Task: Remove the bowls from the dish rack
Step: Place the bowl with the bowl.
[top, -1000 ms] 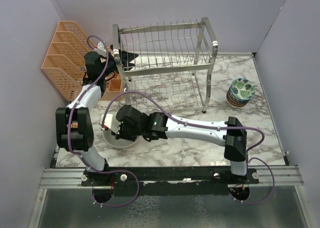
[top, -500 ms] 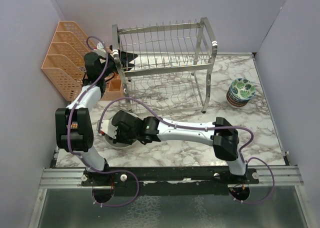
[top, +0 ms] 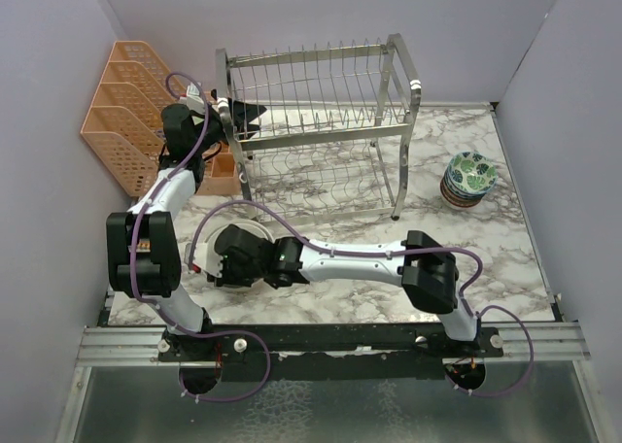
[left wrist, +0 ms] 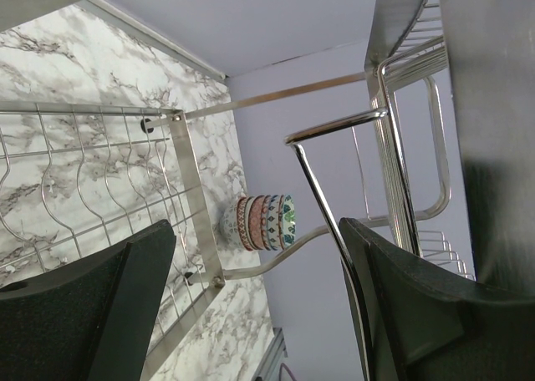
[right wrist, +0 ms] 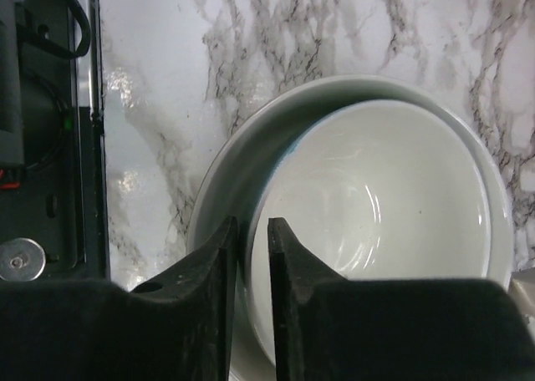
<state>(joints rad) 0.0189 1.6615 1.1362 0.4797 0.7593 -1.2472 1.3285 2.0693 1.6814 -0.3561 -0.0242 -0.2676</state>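
In the lower left of the top view, the right gripper is over two nested bowls on the marble table. Its fingers stand close together on either side of the rim of the white bowl, which sits inside a larger pale bowl. Whether they press the rim, I cannot tell. The left gripper is spread wide at the upper left end of the dish rack and holds nothing. A stack of small patterned bowls stands at the right.
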